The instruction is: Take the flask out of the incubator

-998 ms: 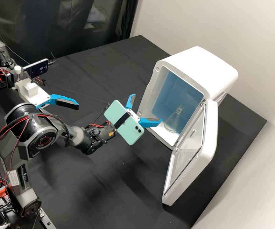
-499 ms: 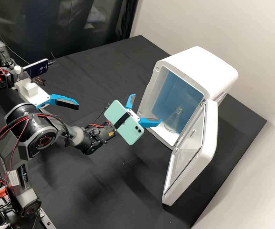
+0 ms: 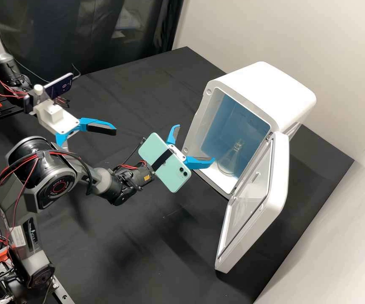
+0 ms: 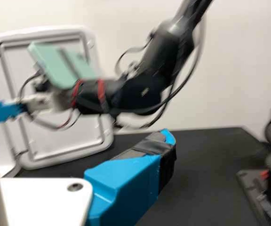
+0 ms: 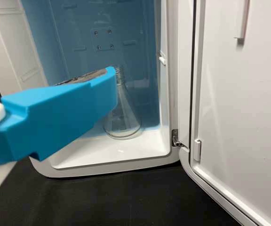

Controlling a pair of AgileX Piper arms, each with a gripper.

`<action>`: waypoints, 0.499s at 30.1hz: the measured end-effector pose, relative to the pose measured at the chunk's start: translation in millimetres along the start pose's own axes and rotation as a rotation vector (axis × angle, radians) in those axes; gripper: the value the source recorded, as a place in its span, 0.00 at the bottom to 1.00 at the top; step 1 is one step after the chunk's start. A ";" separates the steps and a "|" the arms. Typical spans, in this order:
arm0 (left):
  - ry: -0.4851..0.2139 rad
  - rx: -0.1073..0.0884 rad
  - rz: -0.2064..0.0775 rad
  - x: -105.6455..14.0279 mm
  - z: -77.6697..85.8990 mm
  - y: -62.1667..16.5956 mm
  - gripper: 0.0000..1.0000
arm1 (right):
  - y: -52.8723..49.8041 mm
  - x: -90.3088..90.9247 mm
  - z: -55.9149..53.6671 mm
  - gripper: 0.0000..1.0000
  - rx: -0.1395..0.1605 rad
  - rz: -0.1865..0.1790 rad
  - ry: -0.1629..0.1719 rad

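Black worktop [image 3: 148, 84]: the left hand [image 3: 91, 131] has gone up and a bit closer to the incubator [image 3: 267, 88].
Its fingers are spread, holding nothing. The right hand [image 3: 195, 142] stays wide open at the doorway. The flask [image 3: 233, 158] still stands inside, so nobody has grabbed it yet.

The incubator [image 3: 271, 90] is white outside, pale blue within; the flask [image 3: 230, 162] is clear, colourless glass. My right gripper [image 3: 195, 142] has bright blue fingers [image 5: 60, 115] with dark grey pads [image 5: 86, 76]. A mint-green phone [image 3: 151, 150] wears a black strap [image 3: 162, 159]. The bench [image 3: 148, 236] is plain black.
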 end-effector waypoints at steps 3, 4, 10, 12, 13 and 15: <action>0.046 -0.014 -0.029 -0.5 -17.5 -8.4 1.00 | 0.0 0.0 0.0 1.00 0.000 0.000 0.000; 0.057 -0.019 -0.043 -0.7 -21.8 -12.1 1.00 | 0.0 0.0 0.0 1.00 0.000 0.000 0.000; 0.127 -0.036 -0.091 -1.0 -46.8 -28.6 1.00 | 0.0 0.0 0.0 1.00 0.000 0.000 0.000; 0.143 -0.039 -0.105 -1.3 -52.3 -32.7 1.00 | 0.0 0.0 0.0 1.00 0.000 0.000 0.000; 0.150 -0.043 -0.108 -1.5 -54.8 -33.8 1.00 | 0.0 0.0 0.0 1.00 0.000 0.000 0.000; 0.171 -0.047 -0.111 -2.8 -61.6 -34.6 1.00 | 0.0 0.0 0.0 1.00 0.000 0.000 0.000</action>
